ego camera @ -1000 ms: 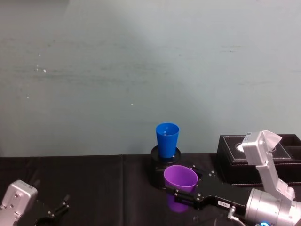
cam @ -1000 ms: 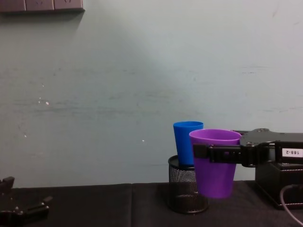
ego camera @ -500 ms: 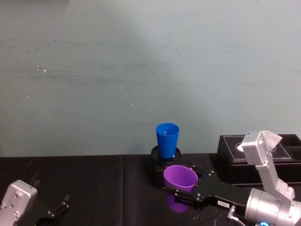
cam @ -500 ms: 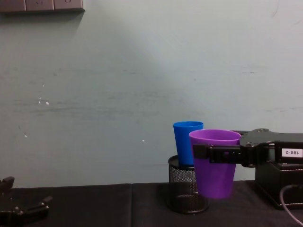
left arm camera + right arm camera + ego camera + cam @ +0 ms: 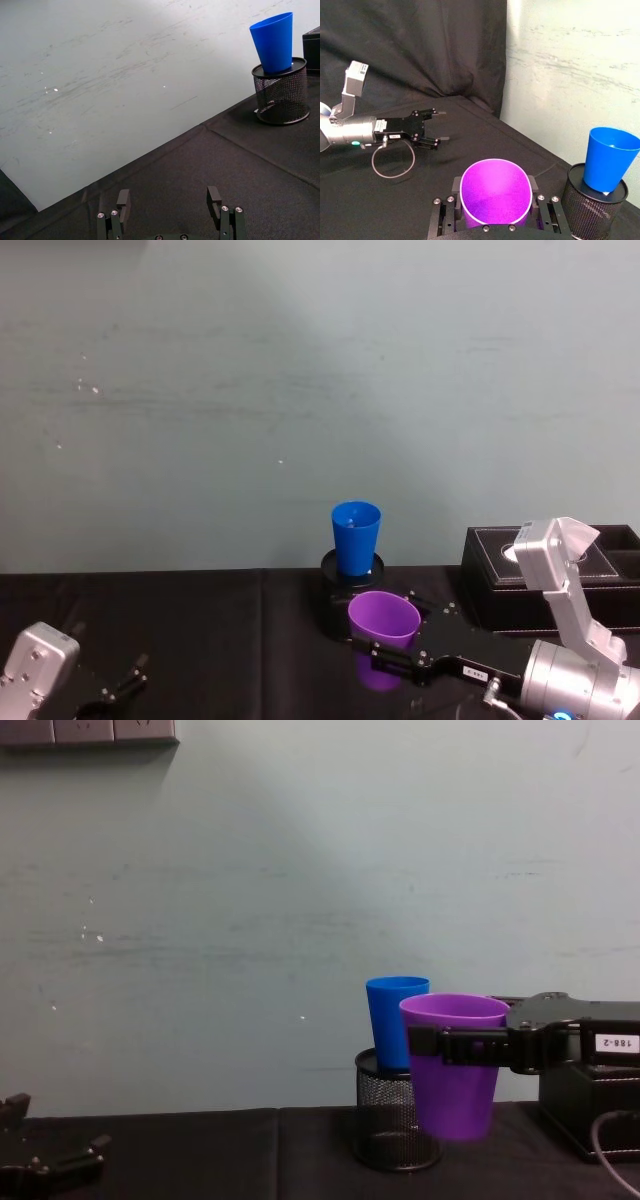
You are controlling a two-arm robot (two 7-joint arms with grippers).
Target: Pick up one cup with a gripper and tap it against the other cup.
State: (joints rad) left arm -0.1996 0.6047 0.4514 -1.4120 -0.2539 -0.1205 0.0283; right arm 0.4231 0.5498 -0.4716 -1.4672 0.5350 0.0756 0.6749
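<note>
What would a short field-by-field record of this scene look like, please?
purple cup: upright, lifted off the table, clamped by the right gripper
blue cup: upright on the upturned black mesh pen holder, beyond the purple cup, not touching it
left gripper: open, low at the table's left
black box: on the table's right

purple cup (image 5: 455,1080): upright, held aloft | blue cup (image 5: 395,1020): upright on holder (image 5: 383,1122)
</note>
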